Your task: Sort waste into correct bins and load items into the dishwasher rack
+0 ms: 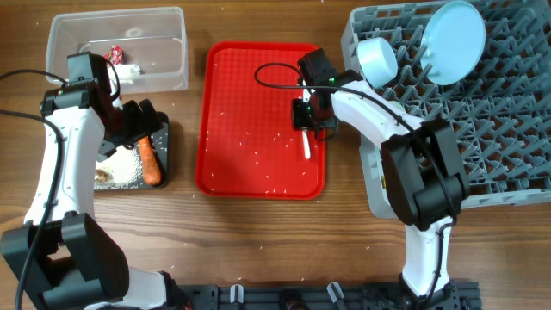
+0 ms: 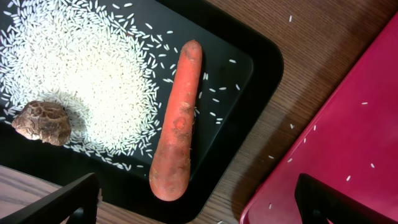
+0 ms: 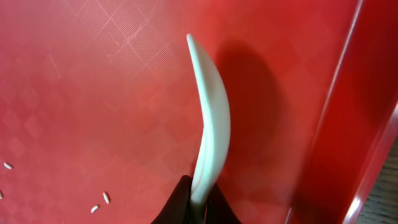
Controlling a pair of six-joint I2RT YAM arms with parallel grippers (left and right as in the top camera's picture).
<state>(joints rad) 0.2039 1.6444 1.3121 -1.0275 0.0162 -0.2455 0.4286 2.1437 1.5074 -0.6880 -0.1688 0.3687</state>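
My right gripper (image 1: 307,120) is shut on the handle of the white spoon (image 1: 306,145) on the red serving tray; the right wrist view shows the spoon (image 3: 211,124) on edge between the shut jaws (image 3: 199,202). My left gripper (image 1: 142,120) is open above the black tray (image 1: 164,155). Its fingers (image 2: 198,205) are spread wide, either side of the carrot's end. The carrot (image 2: 180,118), rice (image 2: 81,68) and brown lump (image 2: 42,122) lie in the black tray (image 2: 249,56). The wrapper (image 1: 114,56) lies in the clear tub (image 1: 172,26). The plate (image 1: 456,39) and one bowl (image 1: 376,58) can be seen in the rack. The cup is out of view.
The red serving tray (image 1: 224,103) sits in the middle with loose rice grains scattered on it; its edge shows in the left wrist view (image 2: 348,143). A few grains lie on the wooden table between the trays. The right arm's cable loops over the red tray.
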